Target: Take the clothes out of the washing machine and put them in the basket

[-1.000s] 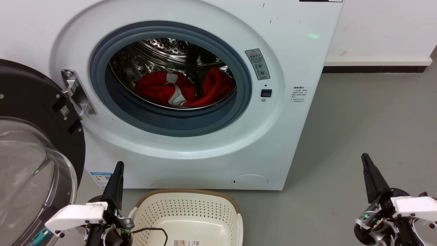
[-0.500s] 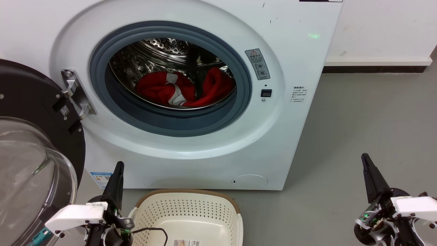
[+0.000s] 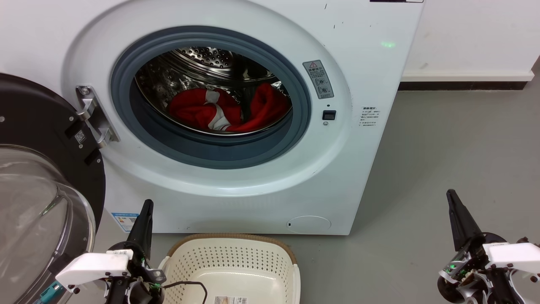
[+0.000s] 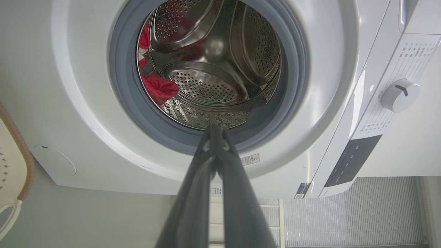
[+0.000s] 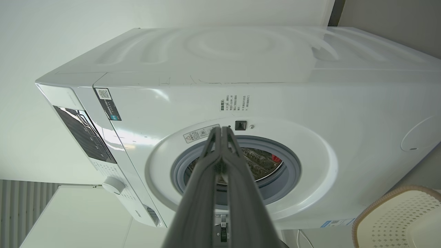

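The white washing machine [image 3: 371, 63] stands with its porthole open. Red clothes [image 3: 194, 107] with white trim lie at the bottom of the steel drum; a red patch of the clothes [image 4: 156, 88] shows in the left wrist view. The cream basket [image 3: 230, 240] sits on the floor in front of the machine, empty of clothes. My left gripper [image 3: 146, 207] is low at the basket's left, shut and empty. My right gripper [image 3: 452, 196] hovers over the floor at the lower right, shut and empty. Both sets of fingertips meet in the wrist views, left gripper [image 4: 215, 128] and right gripper [image 5: 221, 129].
The black-framed glass door [image 3: 38, 177] hangs open on the left, close to my left arm. Grey floor [image 3: 455, 143] spreads to the machine's right up to a white wall with a dark skirting. A label lies on the basket's bottom [image 3: 230, 299].
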Robot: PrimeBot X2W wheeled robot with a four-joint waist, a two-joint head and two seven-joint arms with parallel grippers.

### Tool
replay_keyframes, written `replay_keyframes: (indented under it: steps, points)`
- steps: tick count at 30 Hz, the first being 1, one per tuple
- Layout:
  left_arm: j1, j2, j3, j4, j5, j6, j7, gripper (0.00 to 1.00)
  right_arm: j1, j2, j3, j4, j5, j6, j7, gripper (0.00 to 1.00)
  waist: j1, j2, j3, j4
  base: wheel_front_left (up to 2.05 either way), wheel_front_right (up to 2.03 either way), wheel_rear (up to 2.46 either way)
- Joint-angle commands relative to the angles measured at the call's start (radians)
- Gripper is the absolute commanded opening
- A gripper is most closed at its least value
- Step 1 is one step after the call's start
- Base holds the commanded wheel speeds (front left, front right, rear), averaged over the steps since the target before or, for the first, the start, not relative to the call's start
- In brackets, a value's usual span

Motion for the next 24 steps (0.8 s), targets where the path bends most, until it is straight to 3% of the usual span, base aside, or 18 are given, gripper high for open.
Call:
replay_keyframes:
  steps: [1, 24]
  points:
    - [-0.006, -0.003, 0.002, 0.0, 0.001, -0.004, 0.002, 0.0, -0.012, 0.004, 0.0, 0.001, -0.005, 0.0, 0.001, 0.0, 0.0, 0.0, 0.0, 0.0, 0.0, 0.0, 0.0]
    - [-0.006, -0.003, 0.002, 0.0, 0.001, -0.004, 0.002, 0.0, -0.012, 0.004, 0.0, 0.001, -0.005, 0.0, 0.001, 0.0, 0.0, 0.0, 0.0, 0.0, 0.0, 0.0, 0.0]
